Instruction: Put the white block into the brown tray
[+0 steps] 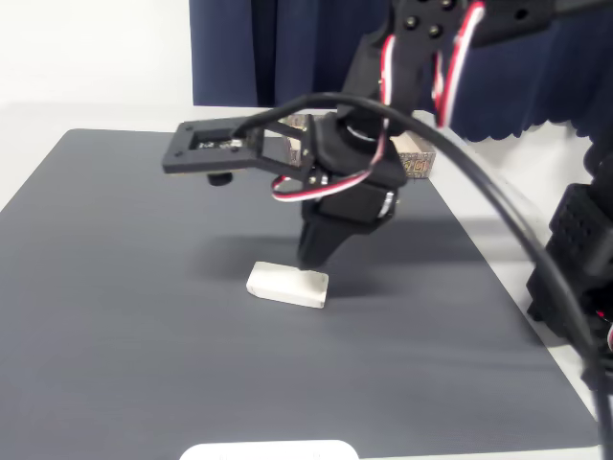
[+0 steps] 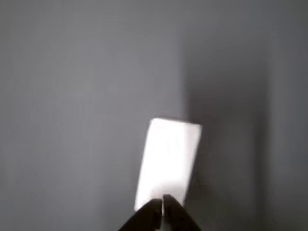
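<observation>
In the fixed view, the white block is lying flat on the dark grey mat, a little right of the middle of the table and turned slightly askew. The black arm is reaching down from the upper right, its red, white and black wires looping along it, and the gripper is pointing nearly straight down, its tip sitting just above the right end of the block, touching or almost touching it; I cannot tell which from here. A flat black bracket is sticking out to the left from the wrist. Behind the arm, a small part of the brown tray with its gold lettering is peeking out near the far edge of the mat, well apart from the block. A dark blue curtain is hanging at the back.

In the wrist view, the block is showing bright and somewhat blurred against the grey mat, standing lengthwise in the lower middle. The two dark fingertips are meeting at the bottom edge, right over the near end of the block. The jaws are looking pressed together, with barely a sliver between them, and nothing is being pinched.
</observation>
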`<action>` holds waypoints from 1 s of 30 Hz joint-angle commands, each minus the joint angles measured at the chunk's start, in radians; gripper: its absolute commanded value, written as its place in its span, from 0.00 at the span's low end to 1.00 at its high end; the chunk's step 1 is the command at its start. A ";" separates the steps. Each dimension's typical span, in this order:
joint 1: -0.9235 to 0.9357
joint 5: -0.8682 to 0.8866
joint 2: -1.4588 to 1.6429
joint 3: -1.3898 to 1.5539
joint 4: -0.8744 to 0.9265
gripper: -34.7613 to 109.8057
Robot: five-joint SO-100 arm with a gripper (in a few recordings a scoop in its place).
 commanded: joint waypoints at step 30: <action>0.060 -0.150 -0.077 -0.135 0.043 0.36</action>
